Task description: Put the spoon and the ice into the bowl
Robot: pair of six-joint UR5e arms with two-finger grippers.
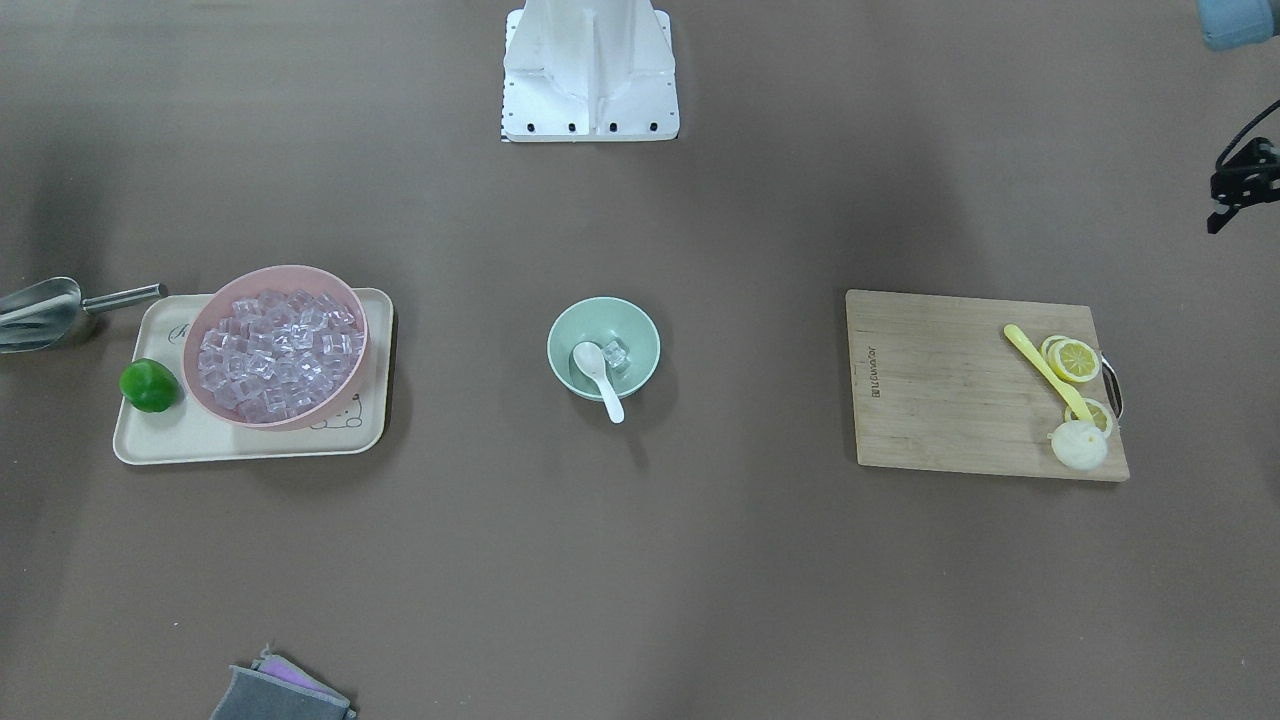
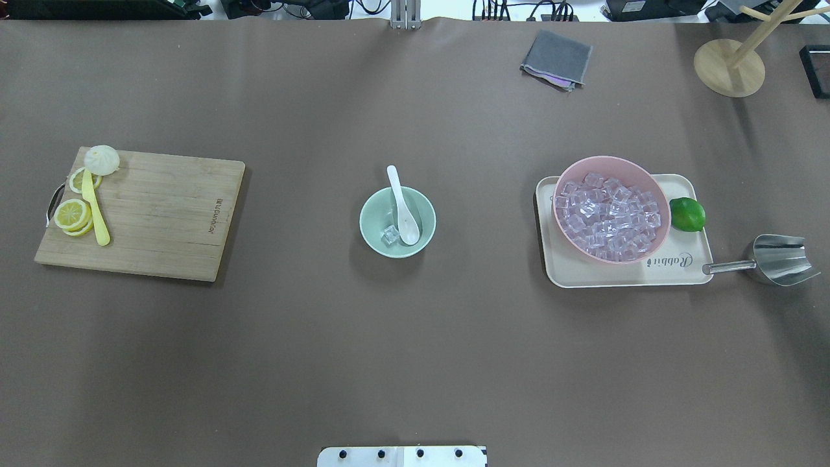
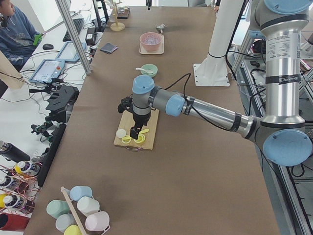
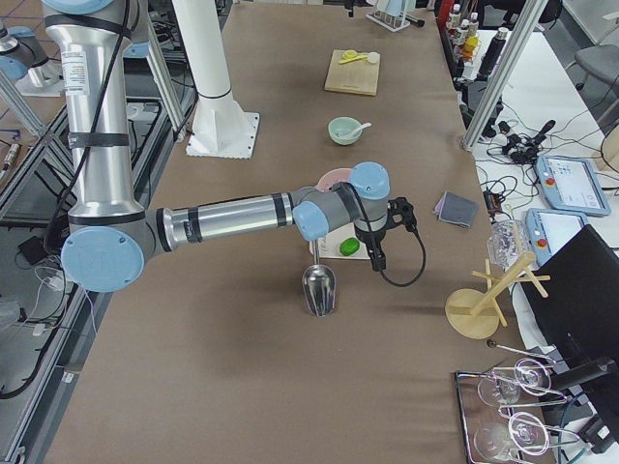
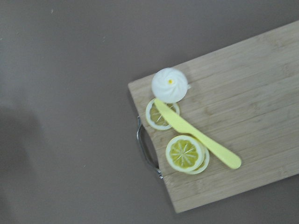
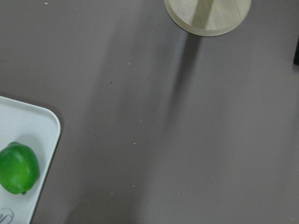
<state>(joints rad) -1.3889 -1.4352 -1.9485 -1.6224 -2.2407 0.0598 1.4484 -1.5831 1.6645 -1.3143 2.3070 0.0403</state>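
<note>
Cloth (image 1: 280, 692) nearest, unused; spoon (image 1: 600, 380), ice (image 1: 616, 352) in bowl (image 1: 600, 315), likely done, so left gripper (image 3: 135, 131), right gripper (image 4: 375, 256) hang aside, spread untellable.

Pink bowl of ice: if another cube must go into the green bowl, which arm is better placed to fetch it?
Likely right: the right claw hangs by the tray holding the pink bowl, while the left claw hangs over the cutting board.
</note>
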